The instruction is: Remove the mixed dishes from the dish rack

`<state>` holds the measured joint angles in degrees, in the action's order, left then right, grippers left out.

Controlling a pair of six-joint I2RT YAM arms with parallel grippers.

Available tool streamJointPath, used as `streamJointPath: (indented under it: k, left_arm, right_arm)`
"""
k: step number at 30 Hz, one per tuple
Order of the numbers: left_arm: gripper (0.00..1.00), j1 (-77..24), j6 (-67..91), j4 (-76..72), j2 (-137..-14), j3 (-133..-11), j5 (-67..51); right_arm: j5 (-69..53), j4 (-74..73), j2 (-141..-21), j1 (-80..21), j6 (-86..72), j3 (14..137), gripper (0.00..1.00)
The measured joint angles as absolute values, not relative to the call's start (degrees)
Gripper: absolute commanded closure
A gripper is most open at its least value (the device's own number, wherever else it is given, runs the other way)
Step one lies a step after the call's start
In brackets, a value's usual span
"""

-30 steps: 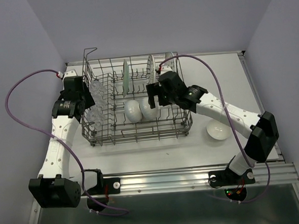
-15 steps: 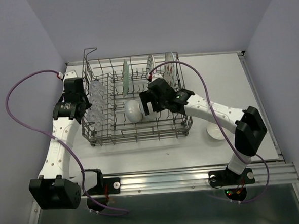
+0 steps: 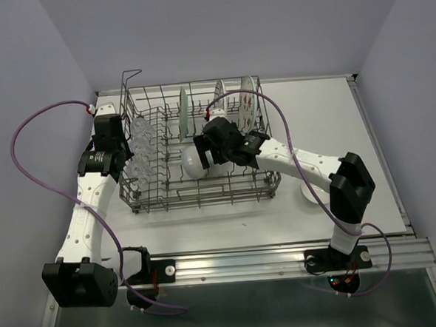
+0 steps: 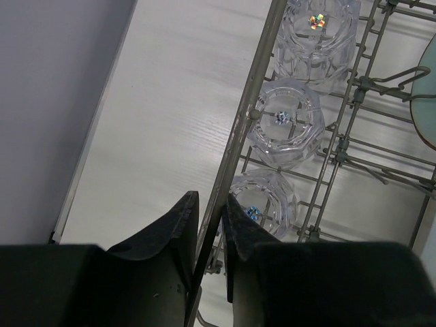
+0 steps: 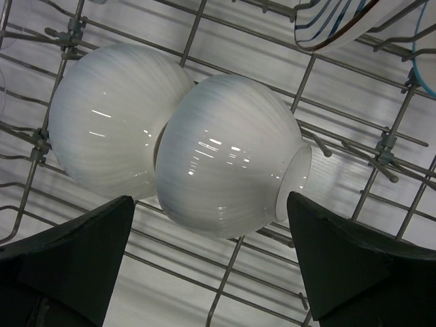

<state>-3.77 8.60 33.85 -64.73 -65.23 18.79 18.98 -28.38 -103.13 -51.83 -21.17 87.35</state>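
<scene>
My right gripper point(image 5: 210, 201) hangs inside the dish rack point(image 3: 198, 200), jaws spread wide either side of one white bowl point(image 5: 228, 153). A second bowl point(image 5: 116, 129) presses against it, so the finger on that side sits at the seam between them, not at an open gap. Wire tines cross beneath both, and a striped plate point(image 5: 334, 20) stands just past the bowls. On the left, my left gripper point(image 4: 209, 197) has the rack's rim wire pinched between its fingers. I see three clear glasses point(image 4: 285, 126) crowding just inside that wire, while bare table point(image 4: 170, 102) lies outside it.
</scene>
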Motion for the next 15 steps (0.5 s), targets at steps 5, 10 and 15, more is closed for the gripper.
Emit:
streamJointPath:
  k: [5,10,15]
  left_arm:
    - [0.90,-3.8,8.1,33.4,-64.4,-64.9,18.8]
    - [0.92,-3.8,7.9,32.8,-64.0,-64.4,18.8]
    - [0.94,-3.8,7.6,32.8,-64.0,-64.4,18.8]
  right_arm:
    - [22.8,-28.4,-104.9,-51.9,-21.2,89.3,0.00]
    - [24.6,-28.5,-107.0,-52.2,-21.4,90.1,0.00]
    - [25.5,-28.9,-108.1,-53.0,-21.5,90.7,0.00]
